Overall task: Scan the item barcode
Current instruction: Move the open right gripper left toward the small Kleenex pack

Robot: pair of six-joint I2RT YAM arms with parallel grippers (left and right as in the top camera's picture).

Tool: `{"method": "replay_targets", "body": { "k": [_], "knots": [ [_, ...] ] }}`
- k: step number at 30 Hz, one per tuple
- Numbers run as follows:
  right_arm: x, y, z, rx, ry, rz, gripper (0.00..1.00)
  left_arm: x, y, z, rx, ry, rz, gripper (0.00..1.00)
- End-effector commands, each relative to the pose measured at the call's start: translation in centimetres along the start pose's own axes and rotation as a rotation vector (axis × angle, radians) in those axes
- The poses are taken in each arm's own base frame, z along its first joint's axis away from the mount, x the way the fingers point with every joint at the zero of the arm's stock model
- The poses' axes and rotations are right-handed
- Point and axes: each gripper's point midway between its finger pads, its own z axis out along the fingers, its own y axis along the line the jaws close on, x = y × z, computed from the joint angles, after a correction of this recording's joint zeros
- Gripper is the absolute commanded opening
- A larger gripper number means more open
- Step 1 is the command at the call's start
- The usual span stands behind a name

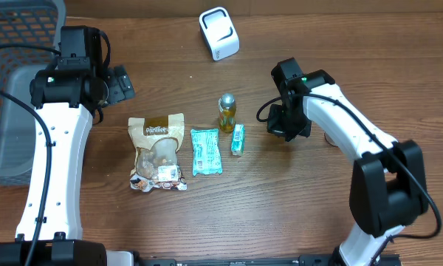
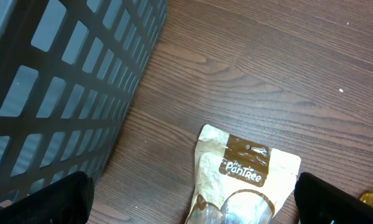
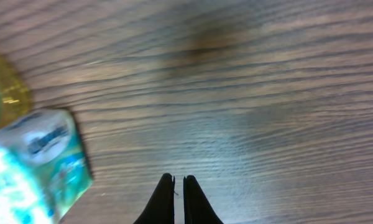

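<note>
Items sit in a row mid-frame overhead: pouch (image 1: 157, 151), teal packet (image 1: 206, 151), bottle (image 1: 227, 112) and small pack (image 1: 238, 139). The white scanner (image 1: 219, 33) is at top centre, and only that view catches it. Right wrist view settles the grip: right jaws pinched together on nothing, over bare desk (image 3: 267, 93), small pack at lower left. Left wrist view has the left jaws spread wide at the bottom corners, pouch label between them, basket (image 2: 62, 93) filling the upper left.

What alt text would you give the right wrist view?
The right gripper, jaws shut and holding nothing, hangs over the wooden table. A teal packet sits at lower left, a yellow bottle above it at the left edge.
</note>
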Motion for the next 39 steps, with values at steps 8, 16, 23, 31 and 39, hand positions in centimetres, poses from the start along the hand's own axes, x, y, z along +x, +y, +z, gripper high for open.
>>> {"method": "replay_targets", "body": {
  "k": [8, 16, 23, 31, 39],
  "knots": [
    [0.5, 2.9, -2.3, -0.051, -0.092, -0.078, 0.04, -0.2, 0.1, -0.2, -0.005, -0.011, 0.026, 1.00],
    [0.6, 3.5, -2.3, -0.073, -0.089, -0.084, 0.25, -0.2, 0.1, -0.2, -0.005, -0.011, 0.026, 0.99],
    [0.5, 4.3, -2.4, -0.115, -0.088, -0.087, 0.38, -0.2, 0.1, -0.2, -0.006, -0.011, 0.026, 0.99],
    [0.3, 4.9, -2.5, -0.148, -0.091, -0.091, 0.41, -0.2, 0.1, -0.2, -0.005, -0.011, 0.026, 1.00],
    [0.7, 5.6, -2.6, -0.186, -0.069, -0.094, 0.41, -0.2, 0.1, -0.2, -0.005, -0.011, 0.026, 1.00]
  ]
}}
